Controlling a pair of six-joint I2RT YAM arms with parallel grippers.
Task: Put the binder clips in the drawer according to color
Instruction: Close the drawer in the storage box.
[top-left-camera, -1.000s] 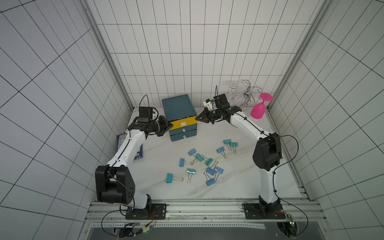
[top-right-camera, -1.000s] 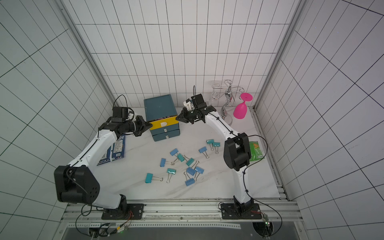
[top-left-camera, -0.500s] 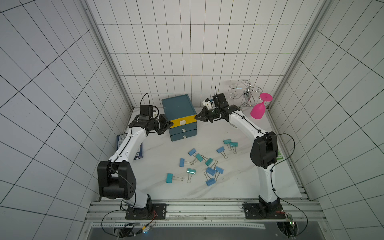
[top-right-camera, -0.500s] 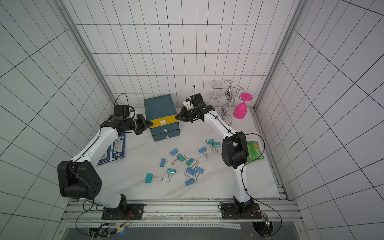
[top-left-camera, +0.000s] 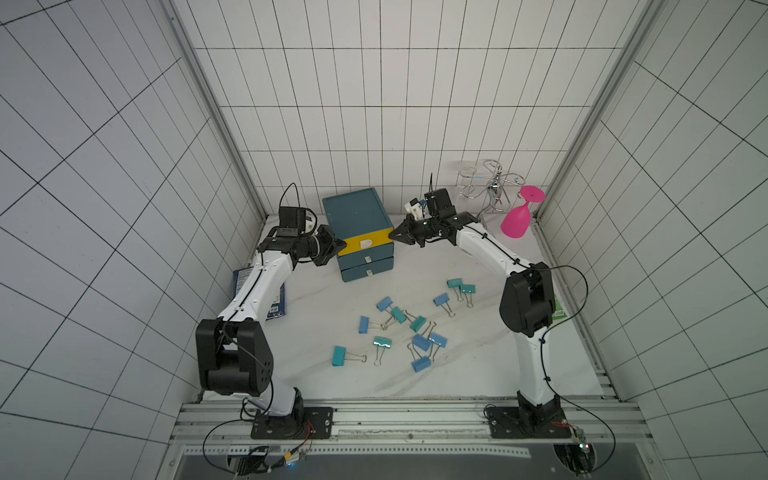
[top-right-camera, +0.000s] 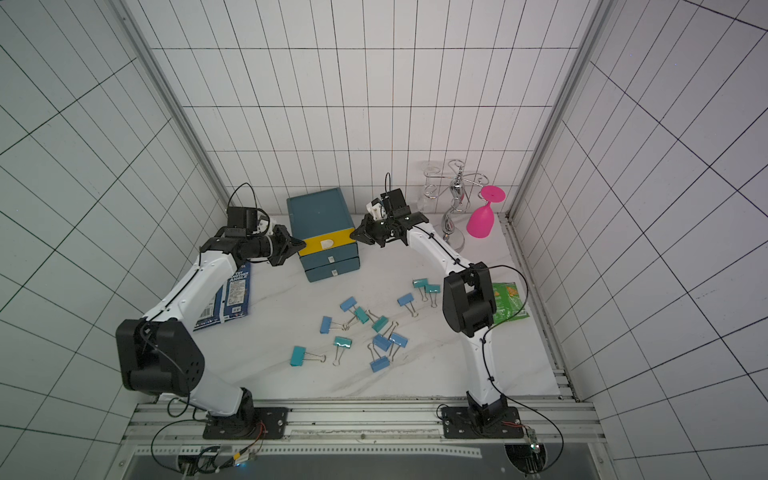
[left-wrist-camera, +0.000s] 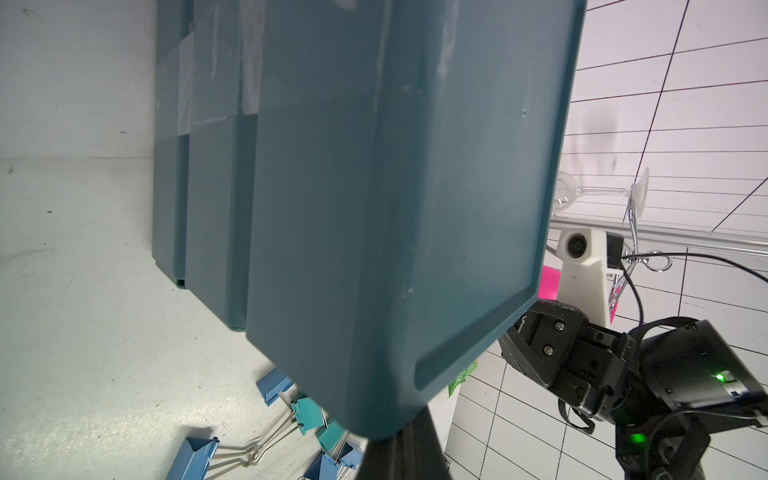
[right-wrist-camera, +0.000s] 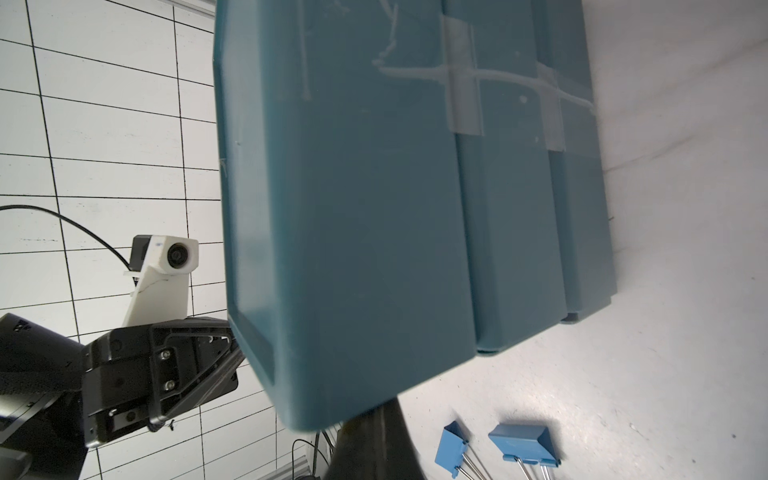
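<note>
Left end effector nearer drawer

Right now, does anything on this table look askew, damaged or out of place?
Two things. The pink goblet stands upside down beside the wire rack, not hung on it. The drawer cabinet sits askew to the back wall, and grey tape strips cross its side seams, like a repair.
</note>
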